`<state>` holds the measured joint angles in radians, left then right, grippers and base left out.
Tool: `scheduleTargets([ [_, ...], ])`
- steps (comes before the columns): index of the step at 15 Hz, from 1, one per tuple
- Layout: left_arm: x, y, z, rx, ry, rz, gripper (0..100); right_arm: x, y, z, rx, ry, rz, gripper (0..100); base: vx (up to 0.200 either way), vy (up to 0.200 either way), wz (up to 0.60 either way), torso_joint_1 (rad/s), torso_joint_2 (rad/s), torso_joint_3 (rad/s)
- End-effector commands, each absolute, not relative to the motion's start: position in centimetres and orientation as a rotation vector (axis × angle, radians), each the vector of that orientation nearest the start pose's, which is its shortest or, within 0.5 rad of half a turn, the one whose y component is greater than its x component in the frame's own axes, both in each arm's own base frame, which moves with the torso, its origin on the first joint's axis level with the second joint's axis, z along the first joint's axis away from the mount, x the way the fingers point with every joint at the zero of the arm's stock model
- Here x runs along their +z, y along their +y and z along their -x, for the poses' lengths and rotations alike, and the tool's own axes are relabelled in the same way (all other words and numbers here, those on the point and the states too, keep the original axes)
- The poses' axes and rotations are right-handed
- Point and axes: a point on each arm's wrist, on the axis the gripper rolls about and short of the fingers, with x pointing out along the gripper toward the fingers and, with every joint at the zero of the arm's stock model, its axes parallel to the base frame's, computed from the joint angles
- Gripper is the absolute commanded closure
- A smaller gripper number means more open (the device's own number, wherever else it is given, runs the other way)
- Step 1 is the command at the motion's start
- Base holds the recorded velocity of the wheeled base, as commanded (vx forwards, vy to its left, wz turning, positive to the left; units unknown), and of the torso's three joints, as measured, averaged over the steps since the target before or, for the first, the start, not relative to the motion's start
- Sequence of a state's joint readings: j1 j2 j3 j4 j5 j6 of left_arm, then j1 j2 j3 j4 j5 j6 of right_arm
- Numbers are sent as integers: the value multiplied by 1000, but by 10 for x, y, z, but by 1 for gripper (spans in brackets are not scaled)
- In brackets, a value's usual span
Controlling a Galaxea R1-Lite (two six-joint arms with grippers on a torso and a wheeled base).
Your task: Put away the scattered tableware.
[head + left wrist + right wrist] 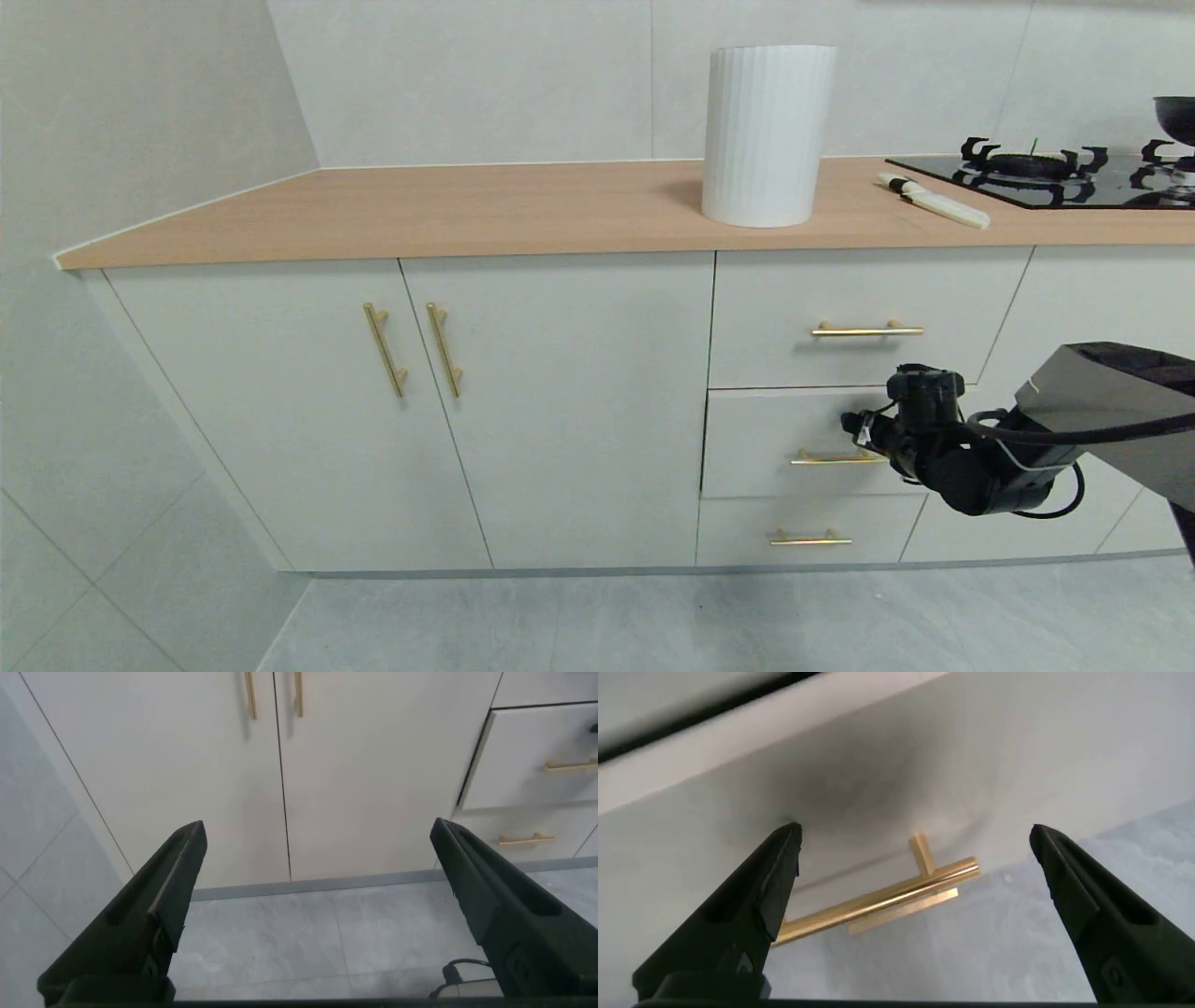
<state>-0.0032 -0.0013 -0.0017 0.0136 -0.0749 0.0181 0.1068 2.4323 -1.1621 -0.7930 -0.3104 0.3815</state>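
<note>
Spread right fingers (752, 910) before half-hidden handle (878, 901)

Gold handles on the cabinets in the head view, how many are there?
5. Left door handle, right door handle, top drawer handle, middle drawer handle by the right gripper, bottom drawer handle. Others may be hidden farther right.

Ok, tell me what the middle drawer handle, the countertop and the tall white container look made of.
Middle drawer handle: metal, seemingly brushed brass; gold sheen with highlights.
Countertop: wood or wood-look laminate; warm tan, faint grain, matte.
Tall white container: likely ceramic or plastic; vertical ribs, matte white.
</note>
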Motion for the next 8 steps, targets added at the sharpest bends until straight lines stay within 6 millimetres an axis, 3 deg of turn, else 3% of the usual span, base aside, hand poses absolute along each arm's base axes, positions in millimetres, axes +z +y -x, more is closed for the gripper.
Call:
scheduleTargets([
  [1, 74, -2, 23, -78, 12, -18, 0, -2, 40, -446, -298, 417, -283, 0, 0, 0, 0, 0, 0, 0],
  [4, 74, -2, 23, -78, 12, -18, 0, -6, 30, -462, -353, 367, -316, 0, 0, 0, 0, 0, 0, 0],
  [8, 74, -2, 23, -78, 12, -18, 0, -4, 29, -462, -362, 362, -315, 0, 0, 0, 0, 0, 0, 0],
])
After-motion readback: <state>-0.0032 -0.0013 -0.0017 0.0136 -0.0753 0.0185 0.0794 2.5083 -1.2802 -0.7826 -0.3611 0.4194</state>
